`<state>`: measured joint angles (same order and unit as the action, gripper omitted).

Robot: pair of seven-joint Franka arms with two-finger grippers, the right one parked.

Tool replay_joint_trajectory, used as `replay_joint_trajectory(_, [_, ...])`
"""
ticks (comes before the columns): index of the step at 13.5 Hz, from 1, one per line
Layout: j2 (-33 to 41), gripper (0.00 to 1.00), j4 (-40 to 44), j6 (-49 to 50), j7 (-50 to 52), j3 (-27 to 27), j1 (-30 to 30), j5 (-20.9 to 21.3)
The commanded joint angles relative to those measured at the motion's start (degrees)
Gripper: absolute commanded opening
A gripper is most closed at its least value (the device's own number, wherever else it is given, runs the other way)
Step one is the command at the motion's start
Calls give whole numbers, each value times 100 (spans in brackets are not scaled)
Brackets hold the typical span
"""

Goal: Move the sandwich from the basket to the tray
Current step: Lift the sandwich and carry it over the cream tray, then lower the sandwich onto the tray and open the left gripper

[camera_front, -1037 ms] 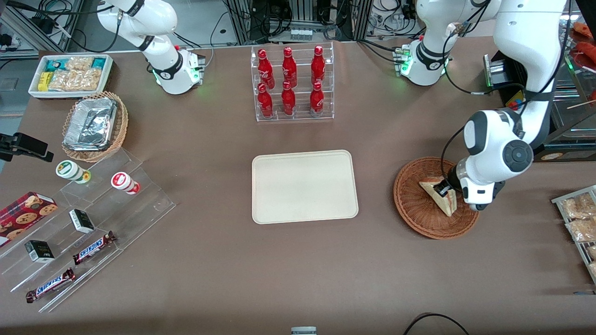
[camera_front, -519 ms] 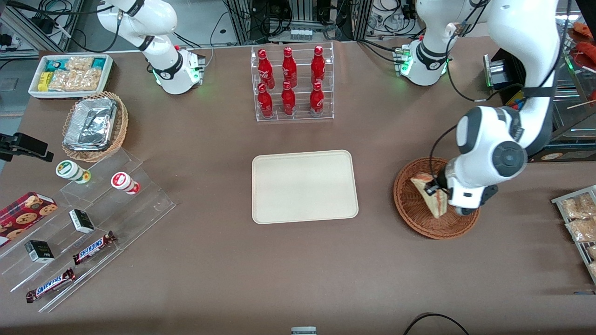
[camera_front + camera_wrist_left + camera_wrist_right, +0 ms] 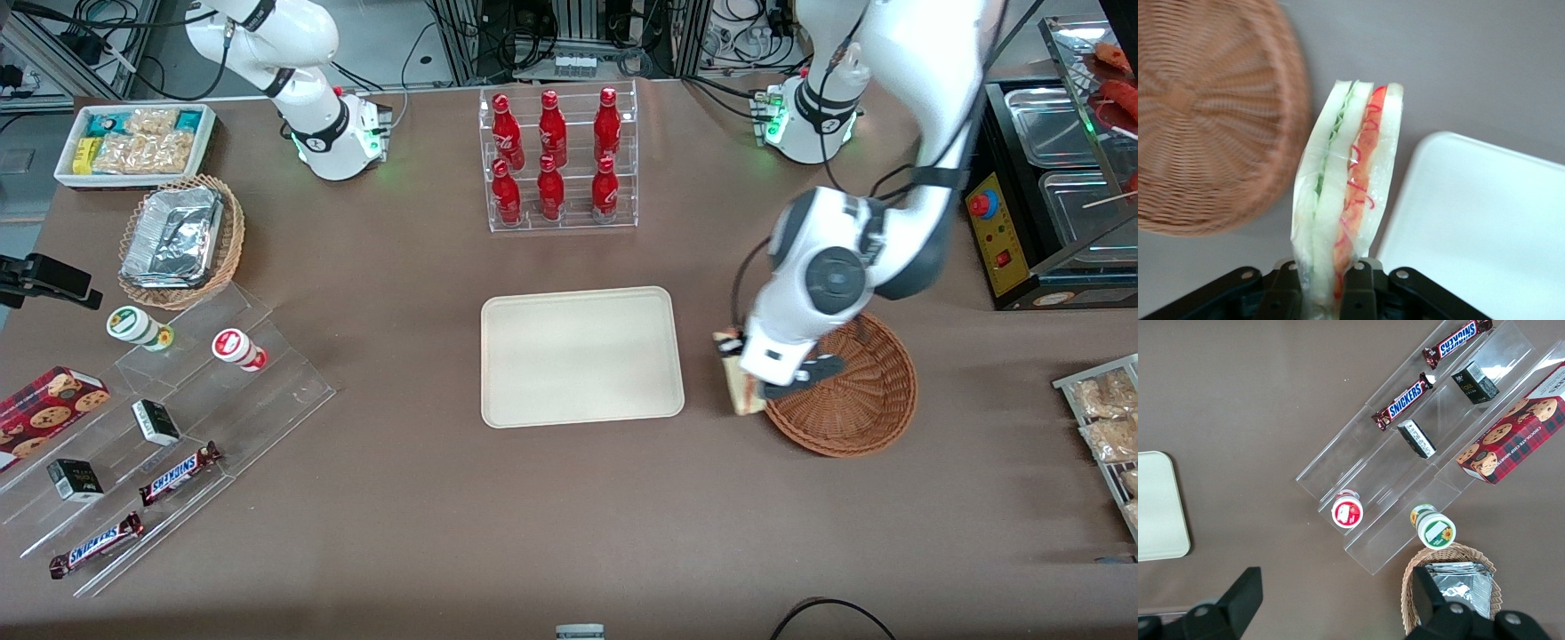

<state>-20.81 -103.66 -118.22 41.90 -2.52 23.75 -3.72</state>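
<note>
On the brown worktop [image 3: 400, 498], mid-surface, lies the cream tray [image 3: 582, 356]. Between it and the wicker basket [image 3: 853, 409], the hand [image 3: 1327, 283] is clamped on the wrapped sandwich [image 3: 1348, 193], carried edge-up above the worktop, apparently for setting onto the tray.

Your brown table [image 3: 400, 498] carries the cream tray [image 3: 582, 356] at centre, with the reddish wicker basket [image 3: 867, 404] beside it toward the working arm's end. Farther from the front camera stands a clear rack of red bottles [image 3: 557, 160]. Toward the parked arm's end: a foil-filled tan basket [image 3: 180, 240], a white snack bin [image 3: 135, 142], and clear stepped shelves [image 3: 191, 418]. The claw [image 3: 745, 369] hangs above the table between tray and basket.
</note>
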Motion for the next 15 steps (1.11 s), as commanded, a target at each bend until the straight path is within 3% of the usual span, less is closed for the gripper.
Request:
replay_joint_trajectory(1, [-580, 0, 783, 98, 361, 76, 532, -76])
replay_joint_trajectory(8, [-2031, 0, 2445, 89, 1408, 85, 1570, -50])
replay_joint_trajectory(15, [-2542, 0, 2992, 71, 1804, 93, 1993, -6])
